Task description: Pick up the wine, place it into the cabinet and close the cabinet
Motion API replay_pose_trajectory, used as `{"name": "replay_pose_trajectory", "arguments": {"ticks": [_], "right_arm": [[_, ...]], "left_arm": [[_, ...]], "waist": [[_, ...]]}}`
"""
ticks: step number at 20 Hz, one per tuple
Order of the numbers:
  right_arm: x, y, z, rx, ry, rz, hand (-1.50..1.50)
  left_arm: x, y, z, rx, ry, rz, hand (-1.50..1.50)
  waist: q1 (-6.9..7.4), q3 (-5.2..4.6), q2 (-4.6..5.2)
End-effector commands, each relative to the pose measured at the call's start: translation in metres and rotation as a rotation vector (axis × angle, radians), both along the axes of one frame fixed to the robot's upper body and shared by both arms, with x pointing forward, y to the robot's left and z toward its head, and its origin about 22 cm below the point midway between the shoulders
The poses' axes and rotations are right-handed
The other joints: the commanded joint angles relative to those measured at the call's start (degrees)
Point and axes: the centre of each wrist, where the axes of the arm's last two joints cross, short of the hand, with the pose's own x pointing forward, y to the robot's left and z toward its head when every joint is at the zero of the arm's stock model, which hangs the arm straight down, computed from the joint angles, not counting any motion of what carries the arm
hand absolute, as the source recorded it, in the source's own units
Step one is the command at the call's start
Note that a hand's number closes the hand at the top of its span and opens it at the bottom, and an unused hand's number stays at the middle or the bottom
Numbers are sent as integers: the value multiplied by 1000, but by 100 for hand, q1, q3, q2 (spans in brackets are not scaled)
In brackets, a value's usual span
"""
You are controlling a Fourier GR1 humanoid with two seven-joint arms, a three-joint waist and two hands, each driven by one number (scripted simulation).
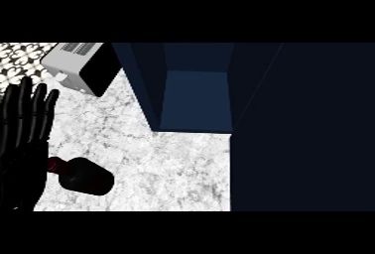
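The wine bottle (84, 176) is dark with a red neck and lies on the white marble counter (168, 163) at the lower left. My left hand (26, 129) stands at the left edge with its fingers straight and pointing up, just left of the bottle's neck. Whether it touches the bottle I cannot tell. The dark blue cabinet (194, 99) stands open at the top centre, its inside showing a blue shelf. Its open door (304, 129) fills the right side of the view. My right hand does not show.
A white and black toaster (81, 67) sits at the top left, beside the cabinet's left wall. A patterned tile floor (22, 57) lies behind it. Bare marble stretches between the bottle and the cabinet's front edge.
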Motion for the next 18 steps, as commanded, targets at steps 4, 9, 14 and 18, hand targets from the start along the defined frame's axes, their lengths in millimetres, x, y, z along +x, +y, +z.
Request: {"name": "replay_pose_trajectory", "arguments": {"ticks": [4, 9, 14, 18], "right_arm": [[-33, -2, 8, -5, -9, 33, -150], [-46, 13, -1, 11, 158, 245, -150], [-62, 12, 27, 8, 170, 259, -150], [-63, 13, 43, 34, 164, 261, -150]], "left_arm": [[-43, 8, -1, 67, -1, -284, -150], [-67, -8, -28, -144, 240, -529, -150], [-106, -2, -2, -144, 249, -568, -150], [-124, -12, 20, -179, 260, -572, -150]], "waist": [[-123, 159, 175], [-104, 158, 170], [-87, 164, 204], [-85, 166, 210]]}}
